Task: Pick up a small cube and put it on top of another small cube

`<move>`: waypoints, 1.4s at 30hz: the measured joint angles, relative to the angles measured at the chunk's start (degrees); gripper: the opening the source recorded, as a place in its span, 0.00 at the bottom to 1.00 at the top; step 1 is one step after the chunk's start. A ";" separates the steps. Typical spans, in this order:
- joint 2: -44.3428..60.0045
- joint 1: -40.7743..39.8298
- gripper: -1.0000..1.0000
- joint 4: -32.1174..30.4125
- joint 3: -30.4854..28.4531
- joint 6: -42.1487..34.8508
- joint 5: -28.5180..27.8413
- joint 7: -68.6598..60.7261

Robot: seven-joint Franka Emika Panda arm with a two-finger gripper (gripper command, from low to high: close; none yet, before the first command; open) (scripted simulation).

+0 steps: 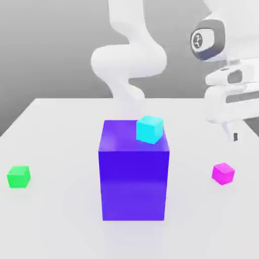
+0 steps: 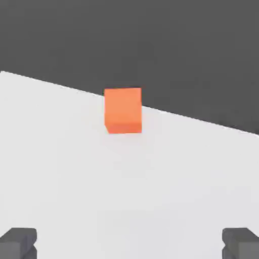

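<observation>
Count by kind, both views.

Small cubes: four, one of each colour.
- one small glossy magenta-pink cube (image 1: 223, 173), on the table (image 1: 60, 222)
- one small plain green cube (image 1: 18, 177), on the table
- one small cyan cube (image 1: 149, 129), on the large block's top
- one small plain orange cube (image 2: 123, 110), seen from the hand view, near the table's edge

Large blocks: one big glossy blue-violet block (image 1: 133, 177).

Tables: one flat white table.

Robot arms: one white arm (image 1: 129, 63).

Grippers: one, with two dark fingertips (image 2: 19, 242).
</observation>
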 joint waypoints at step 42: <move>7.86 -8.04 0.00 0.74 -17.98 6.75 -8.28 -18.53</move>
